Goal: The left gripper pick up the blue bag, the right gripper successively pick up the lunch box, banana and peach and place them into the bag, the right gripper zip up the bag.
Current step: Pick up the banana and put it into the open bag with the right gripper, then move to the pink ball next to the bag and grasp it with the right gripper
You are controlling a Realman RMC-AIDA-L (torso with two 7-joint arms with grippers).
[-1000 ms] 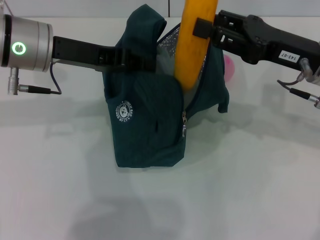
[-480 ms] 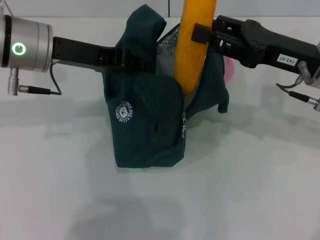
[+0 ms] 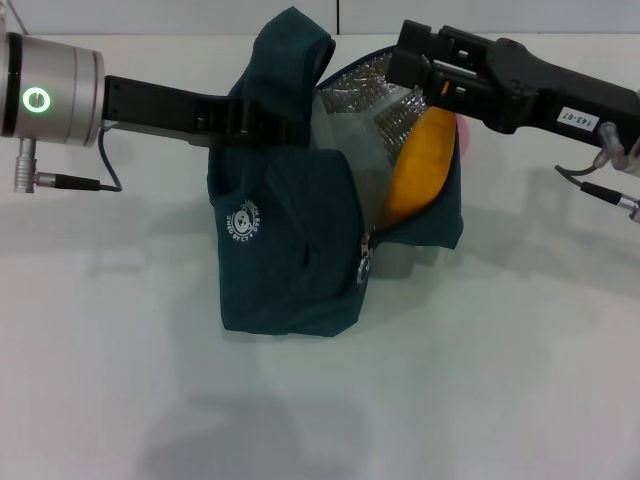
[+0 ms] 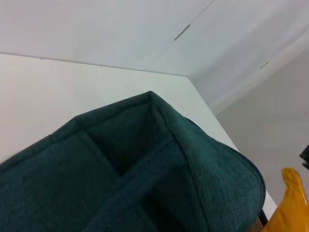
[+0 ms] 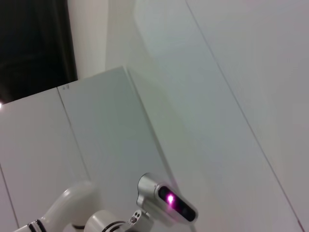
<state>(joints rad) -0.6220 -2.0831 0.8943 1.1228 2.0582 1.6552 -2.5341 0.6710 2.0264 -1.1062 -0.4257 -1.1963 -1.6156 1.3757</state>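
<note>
Banana (image 3: 418, 170) leans inside the blue bag (image 3: 290, 250) on the counter (image 3: 500, 380), its top hidden behind the right pincer (image 3: 408, 62), whose opening cannot be made out. Left pincer (image 3: 255, 125) grips the bag's rim, peach (image 3: 462, 137) barely peeking behind.

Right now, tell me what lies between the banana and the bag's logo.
In the head view, the bag's front flap and zipper pull lie between the banana and the logo.
</note>
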